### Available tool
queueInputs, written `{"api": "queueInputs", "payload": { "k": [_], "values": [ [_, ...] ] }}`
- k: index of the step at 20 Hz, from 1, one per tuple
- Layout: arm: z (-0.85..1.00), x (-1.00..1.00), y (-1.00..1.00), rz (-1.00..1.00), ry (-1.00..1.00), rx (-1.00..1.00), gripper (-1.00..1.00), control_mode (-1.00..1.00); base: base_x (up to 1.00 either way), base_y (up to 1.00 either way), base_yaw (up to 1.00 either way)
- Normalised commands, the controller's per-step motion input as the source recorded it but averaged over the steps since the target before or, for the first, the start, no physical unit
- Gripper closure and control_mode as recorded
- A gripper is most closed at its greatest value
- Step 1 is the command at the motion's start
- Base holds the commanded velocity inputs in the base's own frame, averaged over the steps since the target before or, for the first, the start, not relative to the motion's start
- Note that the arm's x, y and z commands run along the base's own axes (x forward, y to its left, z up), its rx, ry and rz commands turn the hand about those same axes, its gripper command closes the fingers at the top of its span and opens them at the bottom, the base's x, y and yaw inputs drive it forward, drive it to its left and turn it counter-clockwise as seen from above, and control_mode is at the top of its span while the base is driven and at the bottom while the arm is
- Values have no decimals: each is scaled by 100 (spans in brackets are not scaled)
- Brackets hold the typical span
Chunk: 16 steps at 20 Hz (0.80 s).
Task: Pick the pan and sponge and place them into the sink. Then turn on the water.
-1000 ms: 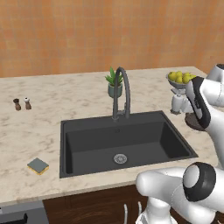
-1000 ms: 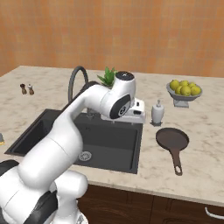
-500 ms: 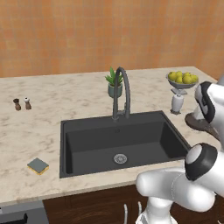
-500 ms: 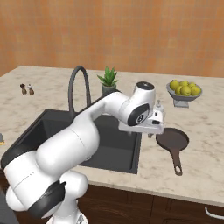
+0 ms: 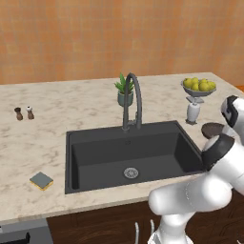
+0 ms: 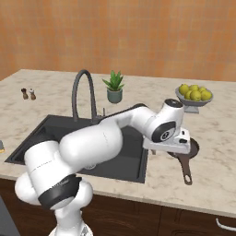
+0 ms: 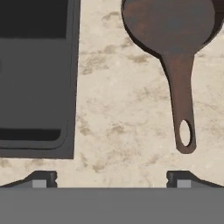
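White arm reaches right across the sink, hand low over the pan on the table.

The reddish-brown pan lies flat on the counter right of the empty dark sink, while the grey-blue-and-yellow sponge rests on its left.

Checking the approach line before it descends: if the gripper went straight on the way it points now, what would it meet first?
Probably bare counter. The open gripper points down between the sink rim and the pan handle, which lies slightly to one side; depth is unclear.
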Motion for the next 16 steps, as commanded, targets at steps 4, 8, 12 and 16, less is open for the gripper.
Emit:
{"api": "queueInputs", "payload": {
  "k": [4, 8, 12, 16],
  "values": [
    [-34, 0, -44, -5, 1, 0, -100, -100, 0, 0, 0],
    [-31, 1, -34, -3, 2, 0, -100, -100, 0, 0, 0],
    [-26, 7, -28, 0, 1, 0, -100, -100, 0, 0, 0],
    [-23, 13, -20, 0, 0, 0, -100, -100, 0, 0, 0]
  ]
}}
